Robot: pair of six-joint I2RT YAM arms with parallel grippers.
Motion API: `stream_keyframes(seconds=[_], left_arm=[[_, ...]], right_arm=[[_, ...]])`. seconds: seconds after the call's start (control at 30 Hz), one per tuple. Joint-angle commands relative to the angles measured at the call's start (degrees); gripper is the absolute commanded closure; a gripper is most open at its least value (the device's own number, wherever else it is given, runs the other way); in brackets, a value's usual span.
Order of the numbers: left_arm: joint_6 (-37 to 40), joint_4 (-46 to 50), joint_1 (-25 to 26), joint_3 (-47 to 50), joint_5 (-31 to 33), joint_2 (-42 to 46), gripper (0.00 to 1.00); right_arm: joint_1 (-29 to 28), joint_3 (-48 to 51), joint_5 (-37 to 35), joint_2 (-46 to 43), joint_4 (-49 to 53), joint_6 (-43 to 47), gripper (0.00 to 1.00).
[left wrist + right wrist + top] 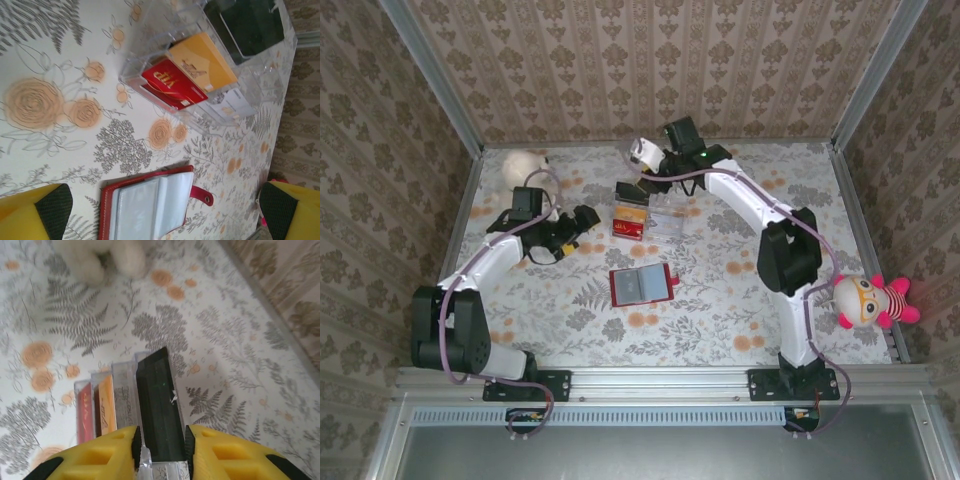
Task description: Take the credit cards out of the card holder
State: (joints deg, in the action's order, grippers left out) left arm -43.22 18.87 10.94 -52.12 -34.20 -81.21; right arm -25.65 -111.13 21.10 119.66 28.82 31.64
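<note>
The red card holder [642,285] lies open on the floral table, its greyish clear sleeves [150,205] facing up and its tab pointing right. My left gripper [582,222] hangs behind and to the left of it, open, with a yellow finger at each side [165,210]. A dark credit card [157,405] stands in the end slot of the clear tray [665,215], and it is also in the left wrist view [250,25]. My right gripper [161,445] is over that slot [645,180]. Its pads stand apart on either side of the card's near end. I cannot tell whether they touch it.
The tray's [150,60] other slots hold a red VIP-printed piece [172,85], an orange one [202,60] and a pale one [227,107]. A white plush toy [525,165] sits at the back left. A pink doll [875,300] lies on the right rail. Patterned walls enclose the table.
</note>
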Motion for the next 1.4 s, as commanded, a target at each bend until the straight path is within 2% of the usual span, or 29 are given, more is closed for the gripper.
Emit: stream_keyframes(seconds=[0.0,0.17,0.37,0.5,0.63,0.87,1.07,1.37], left_arm=[[1.0,3.2,2.8,-1.6,3.0,0.6,0.0],[0.1,4.6,7.0,0.0,6.1,2.5,0.01],[-5.7,3.9,11.2,5.0,7.5,4.5,0.11],[-7.9,4.4,14.8,5.1,11.3,3.7,0.16],[-8.8,4.6,19.1,4.4,11.3,1.0,0.26],[-10.3,3.9,23.7,3.1,11.7,-4.9,0.41],[-10.5,3.5,23.8,2.3,12.5,-8.6,0.52],[-9.9,4.2,23.2,1.6,12.5,-9.9,0.52]], right_arm=[[-0.3,14.5,-5.6,-14.0,-11.4,-18.3,0.59],[-0.9,25.4,-12.0,-24.2,-10.3,-32.6,0.51],[-1.7,37.6,-15.4,-34.6,-6.4,-48.2,0.49],[-2.7,45.2,-13.3,-39.6,-2.6,-59.7,0.48],[-6.7,52.7,-12.5,-44.0,-4.5,-66.2,0.47],[-13.3,55.9,-12.4,-40.4,-7.8,-72.1,0.57],[-14.6,55.2,-10.8,-31.9,-10.5,-73.8,0.62],[-14.5,50.6,-9.4,-23.3,-7.6,-73.1,0.68]])
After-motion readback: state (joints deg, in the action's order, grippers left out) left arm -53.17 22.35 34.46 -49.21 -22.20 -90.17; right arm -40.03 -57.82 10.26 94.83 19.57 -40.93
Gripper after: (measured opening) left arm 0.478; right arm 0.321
